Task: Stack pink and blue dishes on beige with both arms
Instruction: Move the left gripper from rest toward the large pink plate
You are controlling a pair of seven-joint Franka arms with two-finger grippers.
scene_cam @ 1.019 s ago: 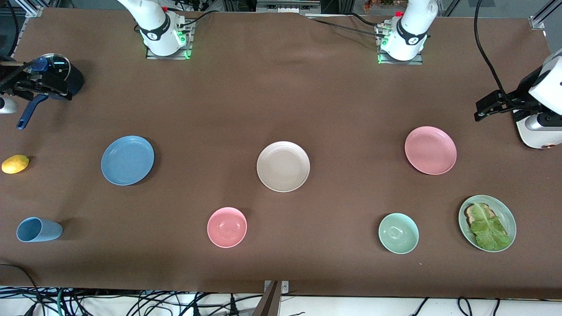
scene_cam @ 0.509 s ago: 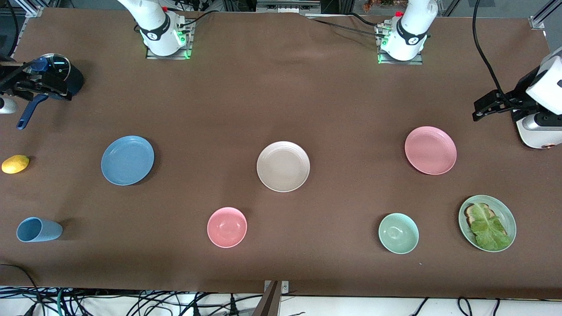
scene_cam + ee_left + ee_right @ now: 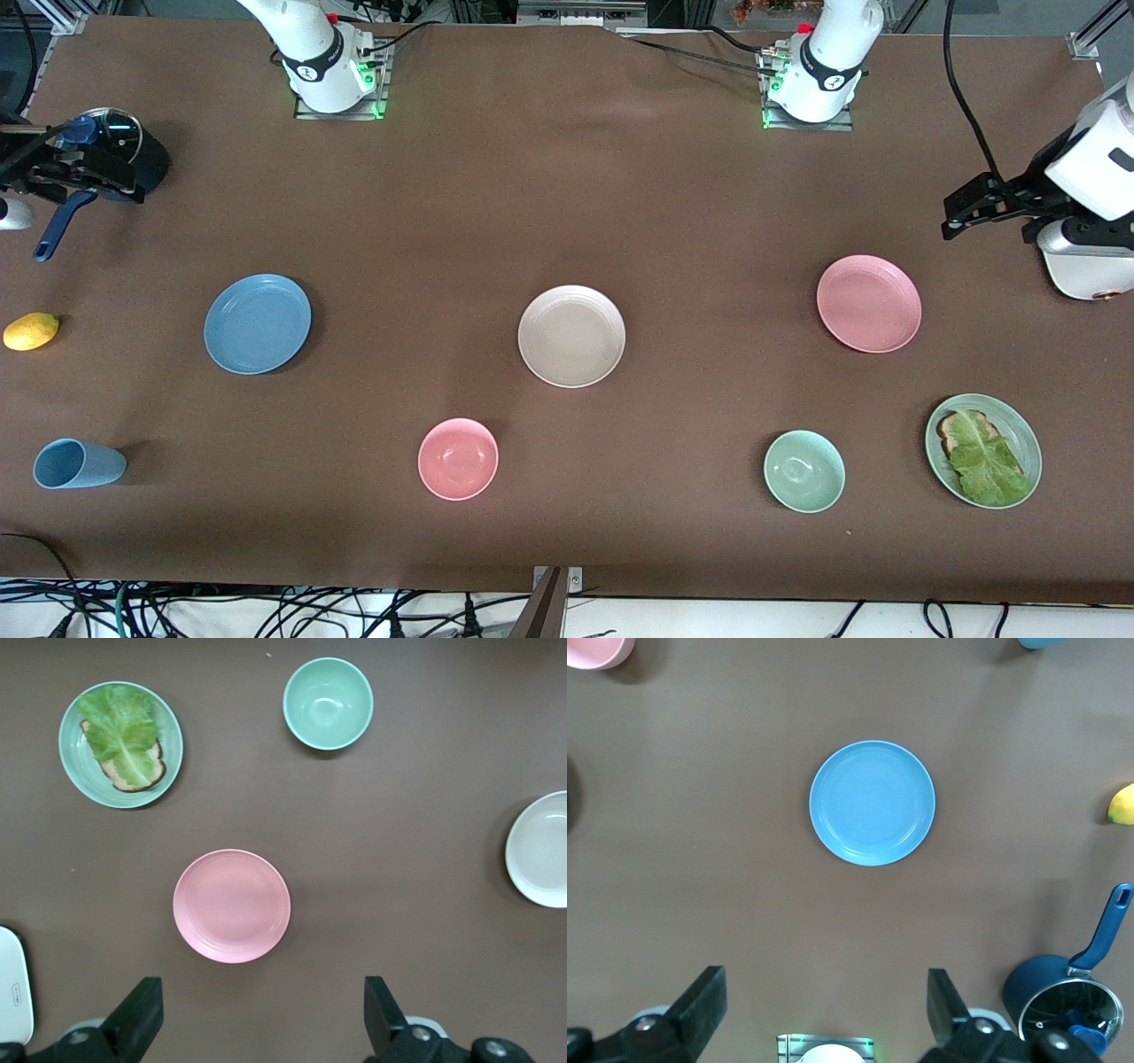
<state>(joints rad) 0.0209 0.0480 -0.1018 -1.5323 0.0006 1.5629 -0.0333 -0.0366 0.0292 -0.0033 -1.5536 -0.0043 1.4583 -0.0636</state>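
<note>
Three flat plates lie in a row across the table. The blue dish (image 3: 257, 323) (image 3: 872, 803) is toward the right arm's end, the beige plate (image 3: 571, 336) (image 3: 540, 849) is in the middle, and the pink dish (image 3: 868, 303) (image 3: 231, 905) is toward the left arm's end. My left gripper (image 3: 952, 220) (image 3: 263, 1014) hangs open and empty over bare table beside the pink dish. My right gripper (image 3: 115, 182) (image 3: 826, 1001) hangs open and empty over a dark blue pot, apart from the blue dish.
A lidded blue pot (image 3: 152, 164) (image 3: 1063, 1001), a lemon (image 3: 31, 330) and a lying blue cup (image 3: 78, 463) sit at the right arm's end. A pink bowl (image 3: 458, 458), a green bowl (image 3: 803, 470) and a green plate (image 3: 1019, 421) with lettuce lie nearer the front camera.
The left hand has shifted slightly toward the table's middle, still open. The right arm and all the dishes have stayed where they were.
</note>
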